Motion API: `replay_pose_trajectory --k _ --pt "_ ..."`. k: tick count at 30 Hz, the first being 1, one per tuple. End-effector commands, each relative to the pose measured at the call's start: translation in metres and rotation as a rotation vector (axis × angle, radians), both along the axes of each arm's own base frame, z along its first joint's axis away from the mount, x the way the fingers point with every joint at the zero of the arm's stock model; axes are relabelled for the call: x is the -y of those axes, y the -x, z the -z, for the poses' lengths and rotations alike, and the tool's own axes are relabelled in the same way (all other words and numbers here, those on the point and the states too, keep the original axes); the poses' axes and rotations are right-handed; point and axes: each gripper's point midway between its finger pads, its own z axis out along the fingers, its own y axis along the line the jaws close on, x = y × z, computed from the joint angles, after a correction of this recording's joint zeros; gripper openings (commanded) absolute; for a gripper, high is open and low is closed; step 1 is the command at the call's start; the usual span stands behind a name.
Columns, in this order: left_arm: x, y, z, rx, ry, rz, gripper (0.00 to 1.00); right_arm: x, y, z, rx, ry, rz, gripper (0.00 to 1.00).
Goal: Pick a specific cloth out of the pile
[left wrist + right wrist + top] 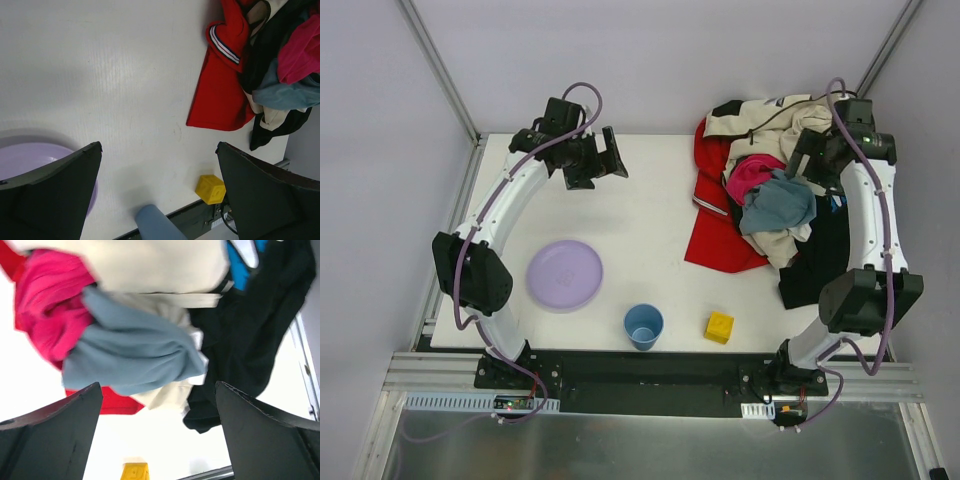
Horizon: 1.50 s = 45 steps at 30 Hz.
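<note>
Top external view gives us the whole bench (pixel 650 200). The red cloth (pixel 720 240) lies on its right half, one flap spread flat toward the near edge and the rest tucked under the pile (pixel 790 215). That pile fills the far right corner and runs down the right edge. A cream-and-black jacket (pixel 760 118) makes up most of it, with a magenta cloth (pixel 756 172) and a grey-blue piece (pixel 778 205) heaped on top, right beside the red fabric.

We see the right jaws spread wide above the pile near the far right corner. The right wrist view shows nothing between them, with the magenta, grey-blue, cream and black pieces below and a sliver of red. The left jaws are equally wide apart and empty, over bare bench near the far edge, left of centre, well apart from the clothes.

We judge that nothing of the task shows as done: the red cloth is neither gripped nor lifted, and other garments partly pin it. The whole job is left: closing on the exposed red flap, drawing it free without dragging the jacket along, and setting it clear of the pile.
</note>
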Motion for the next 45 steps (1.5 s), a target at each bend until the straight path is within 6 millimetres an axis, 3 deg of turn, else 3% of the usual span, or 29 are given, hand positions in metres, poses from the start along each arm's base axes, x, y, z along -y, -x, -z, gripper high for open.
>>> replay_pose_trajectory --k 1,6,10,17,20,24,29,32,40,45 --pt "0.005 0.01 -0.012 0.009 0.041 0.012 0.99 -0.048 0.006 -0.024 0.034 0.02 -0.194 0.96" --pt "0.003 0.013 -0.01 0.004 0.04 0.01 0.99 -0.118 0.003 -0.004 -0.01 0.013 -0.414 0.98" --pt "0.002 0.015 -0.006 -0.003 0.034 0.007 0.99 -0.16 -0.002 0.022 -0.065 -0.01 -0.519 0.99" --pt "-0.004 0.019 -0.005 0.006 0.012 -0.001 0.99 -0.208 -0.006 0.071 -0.187 -0.044 -0.644 0.97" --pt "-0.007 0.022 -0.003 0.004 0.004 -0.013 0.99 -0.215 -0.005 0.1 -0.261 -0.045 -0.66 0.96" --pt "-0.009 0.026 0.004 -0.011 -0.005 -0.02 0.99 -0.2 -0.006 0.133 -0.36 0.034 -0.625 0.96" --pt "-0.011 0.03 0.008 -0.02 -0.014 -0.019 0.99 -0.179 -0.008 0.152 -0.423 0.104 -0.571 0.96" --pt "-0.012 0.03 0.01 -0.021 -0.02 -0.017 0.99 -0.159 -0.011 0.155 -0.44 0.143 -0.516 0.97" --pt "-0.012 0.033 0.013 -0.031 -0.02 -0.014 0.99 -0.084 -0.017 0.153 -0.465 0.202 -0.319 0.98" --pt "-0.01 0.032 0.018 -0.044 -0.018 -0.005 0.99 -0.059 -0.021 0.144 -0.443 0.206 -0.27 0.98"
